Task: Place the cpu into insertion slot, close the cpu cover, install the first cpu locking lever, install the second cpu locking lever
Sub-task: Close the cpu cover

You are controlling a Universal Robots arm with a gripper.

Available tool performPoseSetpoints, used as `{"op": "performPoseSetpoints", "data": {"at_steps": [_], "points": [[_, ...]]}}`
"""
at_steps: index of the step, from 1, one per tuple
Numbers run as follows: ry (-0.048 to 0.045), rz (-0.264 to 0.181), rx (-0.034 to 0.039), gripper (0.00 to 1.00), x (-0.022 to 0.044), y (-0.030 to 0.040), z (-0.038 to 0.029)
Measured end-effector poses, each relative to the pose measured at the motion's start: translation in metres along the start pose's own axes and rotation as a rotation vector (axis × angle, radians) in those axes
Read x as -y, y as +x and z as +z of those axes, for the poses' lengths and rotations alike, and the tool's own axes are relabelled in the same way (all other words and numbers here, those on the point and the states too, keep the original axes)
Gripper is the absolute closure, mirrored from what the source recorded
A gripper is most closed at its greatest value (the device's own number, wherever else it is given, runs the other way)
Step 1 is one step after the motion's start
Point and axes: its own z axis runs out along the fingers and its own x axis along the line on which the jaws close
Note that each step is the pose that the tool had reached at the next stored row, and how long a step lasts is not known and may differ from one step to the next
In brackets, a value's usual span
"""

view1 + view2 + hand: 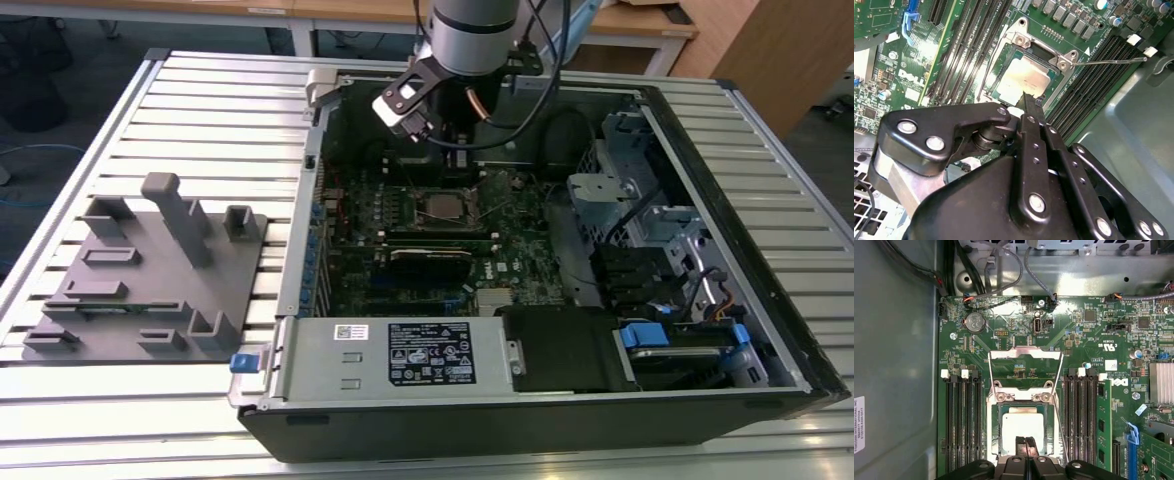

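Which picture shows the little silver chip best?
The first wrist view: it looks straight down on the cpu. The second wrist view shows it slanted, partly behind the pincer. The exterior view shows it from far off.

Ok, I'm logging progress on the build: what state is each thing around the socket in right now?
cpu: lying in the insertion slot.
cpu cover: swung open, off the cpu.
locking lever: unlatched, sticking out sideways.
gripper: shut, tips over the cpu.
computer case: side open.
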Motion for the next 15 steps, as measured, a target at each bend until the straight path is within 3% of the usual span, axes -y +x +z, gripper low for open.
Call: {"op": "performPoseSetpoints", "data": {"at_steps": [15], "points": [[0.0,0.0,0.0,0.9,-0.003,0.0001,0.0]]}}
